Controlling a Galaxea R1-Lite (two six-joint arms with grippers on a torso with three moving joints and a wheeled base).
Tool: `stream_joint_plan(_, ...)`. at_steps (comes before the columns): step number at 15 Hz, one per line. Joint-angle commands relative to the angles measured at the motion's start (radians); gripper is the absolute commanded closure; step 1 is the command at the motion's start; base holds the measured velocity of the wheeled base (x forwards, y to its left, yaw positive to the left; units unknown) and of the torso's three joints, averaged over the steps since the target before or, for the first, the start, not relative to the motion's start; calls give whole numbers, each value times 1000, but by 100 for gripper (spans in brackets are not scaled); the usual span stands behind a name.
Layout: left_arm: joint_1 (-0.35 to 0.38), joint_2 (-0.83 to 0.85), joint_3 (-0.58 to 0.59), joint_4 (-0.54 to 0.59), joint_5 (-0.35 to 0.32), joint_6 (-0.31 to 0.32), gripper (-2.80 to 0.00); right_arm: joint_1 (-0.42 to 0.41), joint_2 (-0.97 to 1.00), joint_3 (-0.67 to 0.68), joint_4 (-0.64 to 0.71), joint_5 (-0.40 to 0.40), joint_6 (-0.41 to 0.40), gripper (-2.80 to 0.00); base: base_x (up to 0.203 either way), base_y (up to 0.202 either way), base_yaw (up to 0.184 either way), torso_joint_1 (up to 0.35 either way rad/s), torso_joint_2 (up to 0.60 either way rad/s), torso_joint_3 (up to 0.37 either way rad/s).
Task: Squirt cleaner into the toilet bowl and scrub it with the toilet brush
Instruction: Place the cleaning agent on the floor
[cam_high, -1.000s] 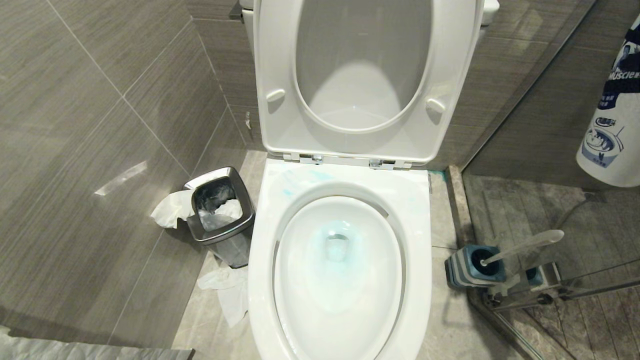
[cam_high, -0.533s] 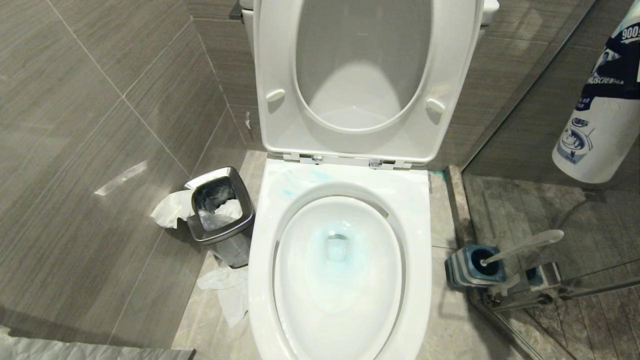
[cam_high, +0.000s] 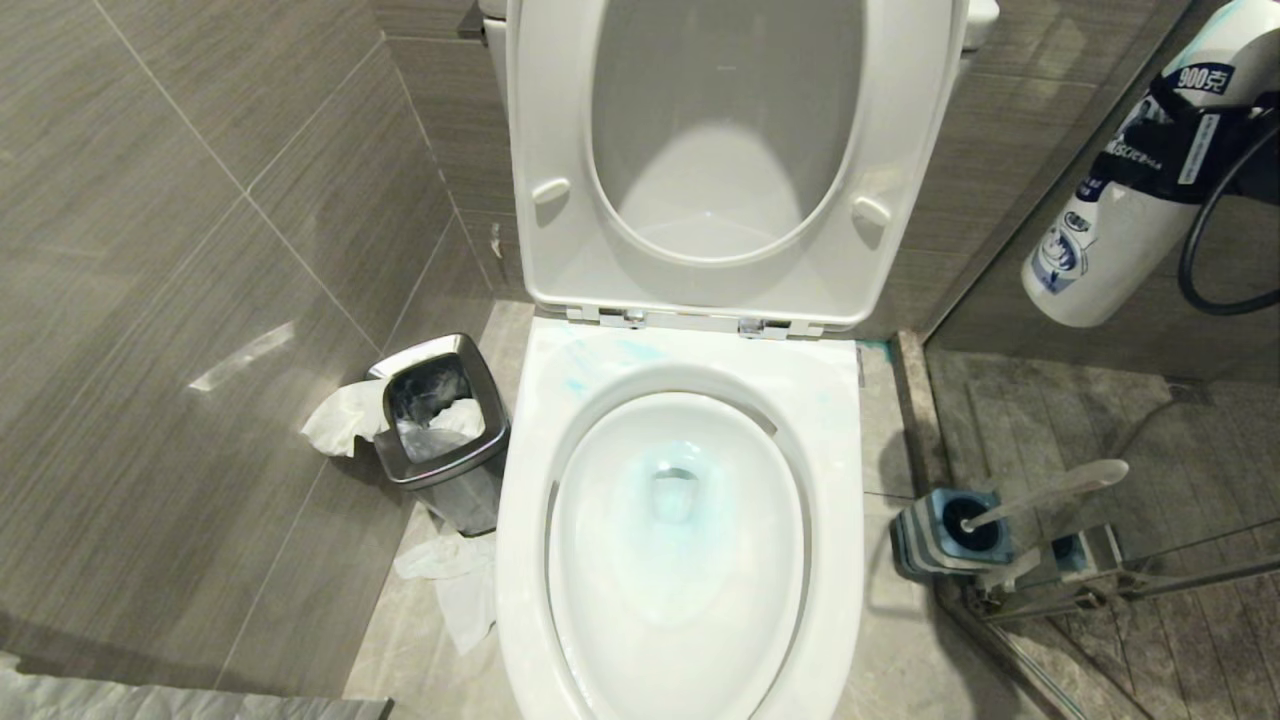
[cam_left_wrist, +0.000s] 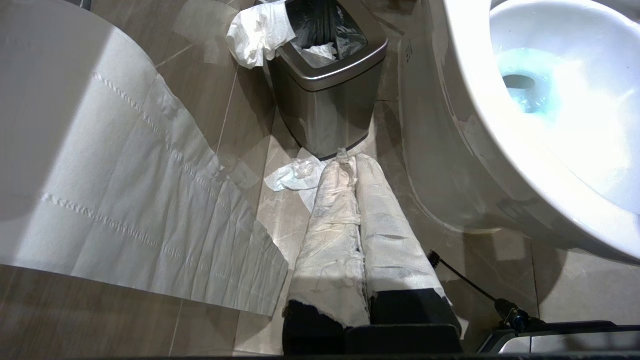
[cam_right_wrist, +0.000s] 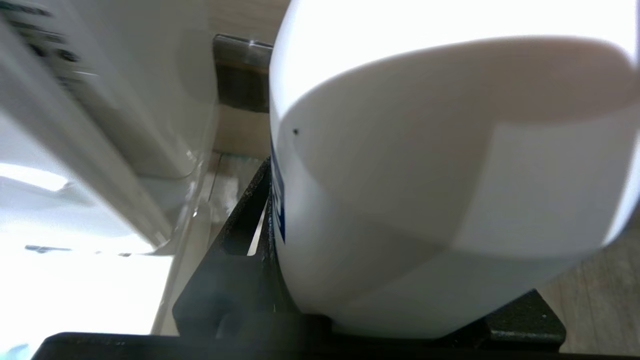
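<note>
Toilet bowl (cam_high: 680, 560) open, seat and lid up; pale blue cleaner (cam_high: 655, 470) tinting water and smeared on rim near hinges

Right gripper (cam_right_wrist: 395, 280) at upper right of head view, fingers clamped on tilted white bottle (cam_high: 1110, 215)

Toilet brush (cam_high: 1050, 490) in holder (cam_high: 940, 535) on floor right of bowl, untouched

Left gripper (cam_left_wrist: 350, 200) low beside bin (cam_left_wrist: 330, 75), paper-wrapped fingers together, empty
</note>
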Motion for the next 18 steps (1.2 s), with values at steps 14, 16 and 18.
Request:
stream_joint_plan(14, 0, 1, 2, 0, 0, 1, 0, 33, 226, 358, -461, -9, 26, 0, 0, 0, 0, 0, 0, 0)
stream_joint_plan(16, 0, 0, 2, -1, 2, 5, 0, 53, 248, 378, -512, -9, 26, 0, 0, 0, 0, 0, 0, 0)
stream_joint_plan(18, 0, 1, 2, -1, 3, 5, 0, 58, 287, 385, -574, -11, 23, 0, 0, 0, 0, 0, 0, 0)
